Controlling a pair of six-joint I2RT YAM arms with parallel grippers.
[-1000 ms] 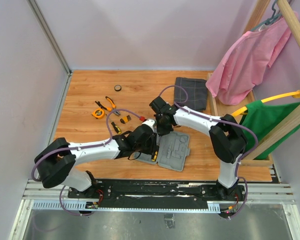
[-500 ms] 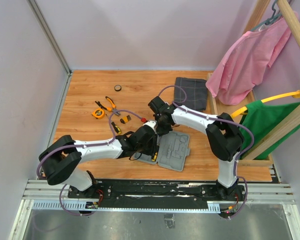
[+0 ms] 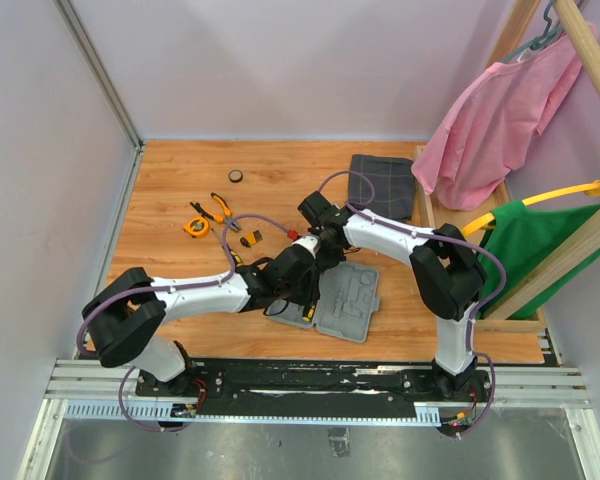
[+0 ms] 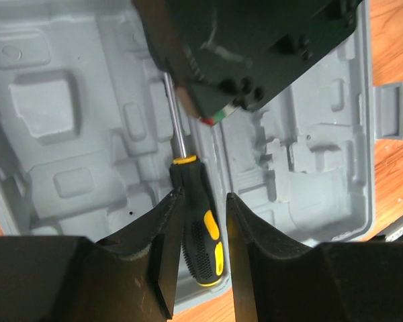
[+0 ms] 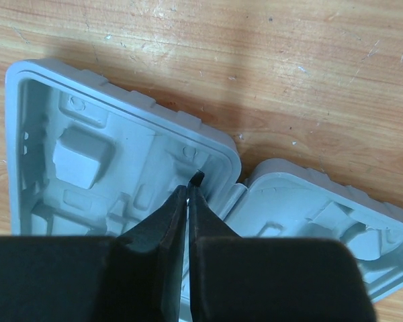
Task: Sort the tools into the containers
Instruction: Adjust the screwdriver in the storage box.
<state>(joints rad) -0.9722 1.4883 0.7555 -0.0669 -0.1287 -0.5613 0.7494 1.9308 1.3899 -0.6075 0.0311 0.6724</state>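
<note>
Screwdriver (image 4: 201,231) lies in tool case (image 4: 54,100) between left gripper (image 4: 201,198) jaws, grip unclear; right gripper (image 5: 188,191) clenched; pliers (image 3: 218,207), tape measure (image 3: 196,226) await beyond.

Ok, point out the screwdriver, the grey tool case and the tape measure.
screwdriver (image 4: 200,221): left wrist view, on its black-and-yellow handle.
grey tool case (image 5: 77,157): right wrist view, on a bare moulded block inside.
tape measure (image 3: 196,227): top external view, on its round orange body.

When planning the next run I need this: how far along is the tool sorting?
Done: the case lies open, nothing seen stowed. In hand: left gripper holds a screwdriver over it, right gripper shut at its rim. Left: pliers, tape measure and smaller pieces on the table.
</note>
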